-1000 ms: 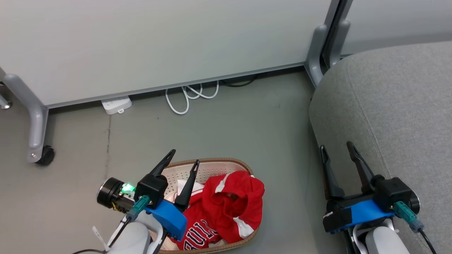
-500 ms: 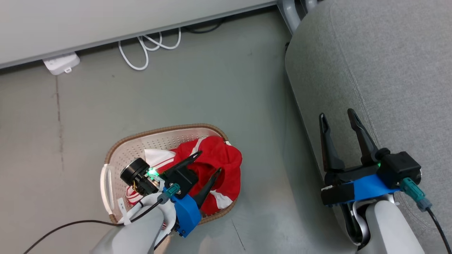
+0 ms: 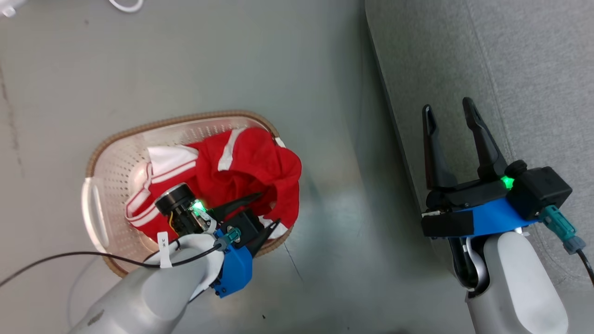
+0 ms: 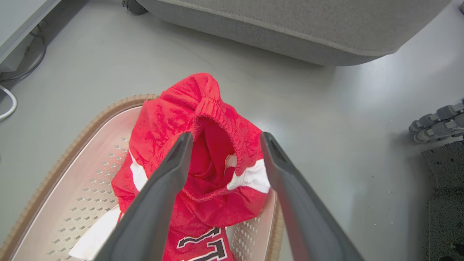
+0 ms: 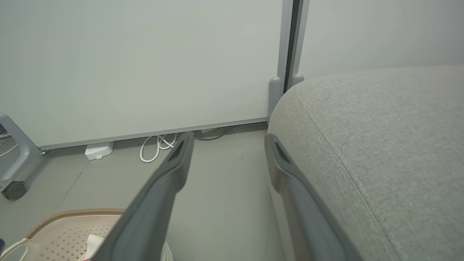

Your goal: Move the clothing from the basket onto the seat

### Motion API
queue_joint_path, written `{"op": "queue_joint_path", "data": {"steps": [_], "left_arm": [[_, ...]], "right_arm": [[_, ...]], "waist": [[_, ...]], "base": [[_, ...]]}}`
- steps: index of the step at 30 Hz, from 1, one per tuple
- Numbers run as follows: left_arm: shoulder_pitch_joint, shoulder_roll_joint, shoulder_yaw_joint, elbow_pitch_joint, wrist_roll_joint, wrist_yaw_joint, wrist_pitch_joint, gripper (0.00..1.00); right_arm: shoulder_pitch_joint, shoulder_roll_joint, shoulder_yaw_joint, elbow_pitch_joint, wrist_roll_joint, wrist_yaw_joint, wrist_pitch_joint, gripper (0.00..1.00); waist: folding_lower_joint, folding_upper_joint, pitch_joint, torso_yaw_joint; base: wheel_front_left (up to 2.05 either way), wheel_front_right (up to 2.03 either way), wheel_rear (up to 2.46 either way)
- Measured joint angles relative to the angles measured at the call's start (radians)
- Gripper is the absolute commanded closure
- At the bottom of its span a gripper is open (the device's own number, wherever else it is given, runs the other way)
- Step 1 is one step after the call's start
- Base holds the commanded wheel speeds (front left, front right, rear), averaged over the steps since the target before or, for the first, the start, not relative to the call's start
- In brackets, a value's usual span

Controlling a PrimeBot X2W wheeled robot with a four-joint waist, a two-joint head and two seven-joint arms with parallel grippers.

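Clothing (image 4: 170, 119) lies heaped in the basket (image 3: 113, 171), at twelve o'clock from the left hand (image 4: 225, 135), near its spread, empty fingertips (image 4: 180, 154).

The grey floor (image 3: 195, 60) carries the basket (image 3: 176, 121) at the lower left of the head view and the seat (image 3: 510, 69) along the right, a bare strip between them. At the right wrist view's centre left, a white cable (image 5: 156, 146), a white box (image 5: 97, 149) and a caster (image 5: 13, 190) rest on it.
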Motion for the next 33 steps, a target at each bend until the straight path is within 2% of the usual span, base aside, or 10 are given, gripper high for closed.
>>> {"op": "queue_joint_path", "data": {"steps": [7,17,26,27,28,29,33], "left_arm": [[-0.074,0.022,-0.116,0.048,-0.050,0.000,0.000,0.00],[-0.149,0.027,-0.161,0.075,-0.090,0.000,0.000,0.00],[-0.179,0.016,-0.180,0.077,-0.063,0.000,0.000,0.00],[-0.183,0.014,-0.180,0.078,-0.063,0.000,0.000,0.13],[-0.186,0.013,-0.181,0.078,-0.062,0.000,0.000,0.62],[-0.189,0.011,-0.181,0.079,-0.061,0.000,0.000,1.00],[-0.190,0.006,-0.183,0.080,-0.038,0.000,0.000,1.00]], "right_arm": [[-0.030,0.000,0.000,-0.021,0.012,0.000,0.000,0.00],[-0.069,0.000,-0.008,-0.048,0.039,0.000,0.000,0.00],[-0.090,0.000,-0.013,-0.062,0.047,0.000,0.000,0.00],[-0.091,0.000,-0.012,-0.062,0.047,0.000,0.000,0.00],[-0.092,0.000,-0.012,-0.062,0.047,0.000,0.000,0.00],[-0.092,0.000,-0.012,-0.062,0.047,0.000,0.000,0.00],[-0.096,0.000,-0.012,-0.061,0.047,0.000,0.000,0.00]], "waist": [[0.0000,0.0000,0.101,-0.024],[-0.0001,0.0000,0.215,-0.048],[-0.0001,0.0000,0.286,-0.046],[-0.0001,0.0000,0.290,-0.044],[-0.0001,0.0000,0.293,-0.042],[-0.0001,0.0000,0.295,-0.041],[-0.0002,0.0000,0.298,-0.039]], "base": [[0.00,0.00,0.00],[0.00,0.00,0.00],[0.00,0.00,0.00],[0.00,0.00,0.00],[0.00,0.00,0.00],[0.00,0.00,0.00],[0.00,0.00,0.00]]}}
